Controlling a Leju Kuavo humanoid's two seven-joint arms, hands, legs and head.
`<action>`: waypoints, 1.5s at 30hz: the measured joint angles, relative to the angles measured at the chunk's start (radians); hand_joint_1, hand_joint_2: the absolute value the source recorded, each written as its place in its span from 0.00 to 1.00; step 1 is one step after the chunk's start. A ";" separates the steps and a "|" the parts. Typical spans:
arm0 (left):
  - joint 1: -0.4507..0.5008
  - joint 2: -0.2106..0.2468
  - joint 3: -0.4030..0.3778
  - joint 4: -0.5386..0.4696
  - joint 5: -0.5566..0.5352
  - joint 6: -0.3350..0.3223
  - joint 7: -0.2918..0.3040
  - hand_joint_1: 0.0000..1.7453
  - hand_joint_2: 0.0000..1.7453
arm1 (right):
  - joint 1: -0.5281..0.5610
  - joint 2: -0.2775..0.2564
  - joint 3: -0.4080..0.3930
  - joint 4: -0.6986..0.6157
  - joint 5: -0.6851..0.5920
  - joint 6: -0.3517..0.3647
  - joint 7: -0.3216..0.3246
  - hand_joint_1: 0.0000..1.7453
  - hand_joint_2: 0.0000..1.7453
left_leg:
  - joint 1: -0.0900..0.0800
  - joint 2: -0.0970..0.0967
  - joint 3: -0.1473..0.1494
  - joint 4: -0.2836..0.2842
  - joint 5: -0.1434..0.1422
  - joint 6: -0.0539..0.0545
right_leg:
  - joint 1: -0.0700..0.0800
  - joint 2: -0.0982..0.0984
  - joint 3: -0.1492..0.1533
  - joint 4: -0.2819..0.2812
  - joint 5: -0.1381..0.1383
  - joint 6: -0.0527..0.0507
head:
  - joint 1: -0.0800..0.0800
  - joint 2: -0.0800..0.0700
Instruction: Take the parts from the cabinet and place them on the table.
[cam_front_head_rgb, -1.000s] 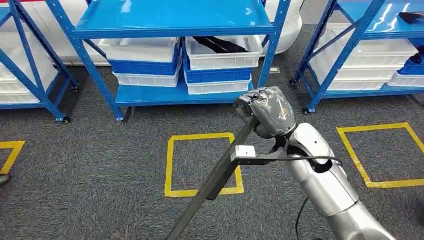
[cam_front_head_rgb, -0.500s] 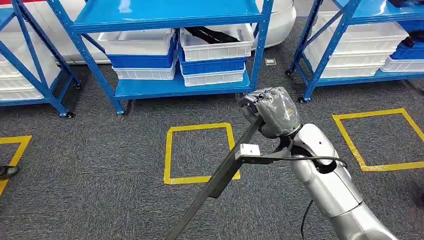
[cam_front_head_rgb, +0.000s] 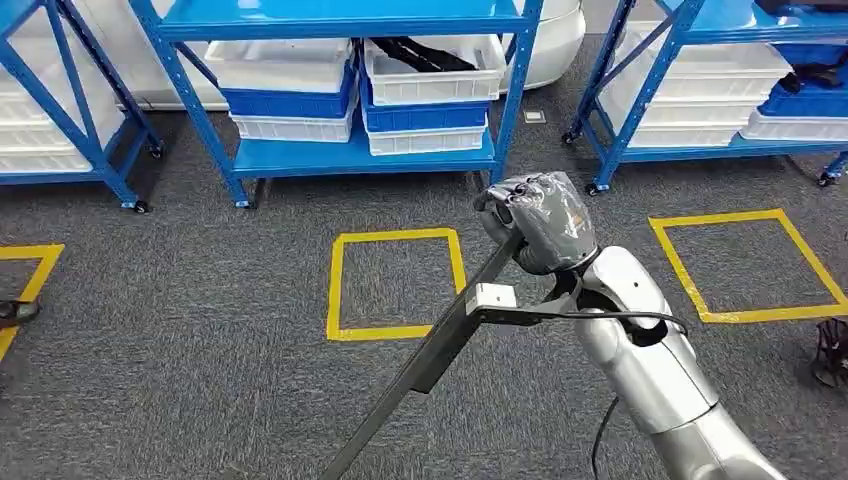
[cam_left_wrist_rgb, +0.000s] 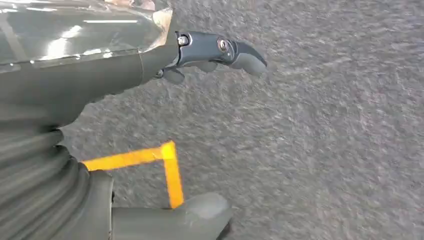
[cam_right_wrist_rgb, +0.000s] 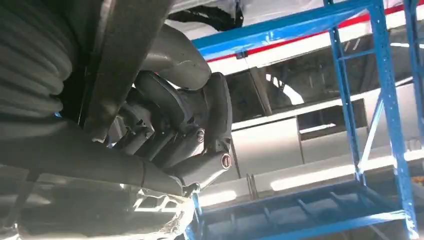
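**Long dark part held in the right hand, shelving straight ahead**

Head view: the right hand is seen raised over the grey carpet, fingers wrapped tight around the top end of a long dark part. The part is angled down from the fist toward the lower edge of the picture, crossing the corner of a yellow tape square marked on the floor. A small white block on a dark bracket is seen just beside the part, under the hand. Beyond the square a blue shelving unit is parked, with white and blue bins stacked on its lower shelf; in the upper right-hand white bin more dark parts can be made out. A second blue rack with bins is set off to the right, and another yellow square is taped in front of it.

Left wrist view: the left hand is pointed at the carpet, nothing held, thumb and the dark fingers kept well apart. A corner of yellow tape is visible on the floor below it.

Right wrist view: the dark fingers are shown curled shut around the flat dark part, which is run across the palm. Blue rack uprights are seen behind.
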 joint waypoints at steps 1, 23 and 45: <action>0.001 0.000 0.000 0.000 0.000 0.001 0.000 0.00 1.00 | -0.001 0.000 -0.001 0.000 -0.002 0.003 0.001 0.97 1.00 | 0.000 0.001 -0.017 0.000 0.011 0.000 | -0.002 0.000 -0.011 0.064 -0.056 -0.006 | 0.001 0.000; 0.018 -0.009 0.016 0.002 -0.014 0.008 -0.009 0.00 1.00 | 0.019 0.013 -0.026 -0.005 -0.022 0.048 0.016 0.97 1.00 | 0.007 -0.010 -0.028 0.114 0.012 -0.060 | -0.006 0.001 0.132 -0.101 0.011 -0.030 | -0.012 0.000; 0.009 -0.008 0.020 0.000 -0.023 -0.009 0.002 0.00 1.00 | 0.024 0.013 -0.034 -0.034 0.077 0.016 0.036 0.97 1.00 | -0.002 -0.010 0.034 -0.060 0.019 -0.002 | -0.009 -0.002 0.085 -0.099 0.046 0.016 | 0.001 0.000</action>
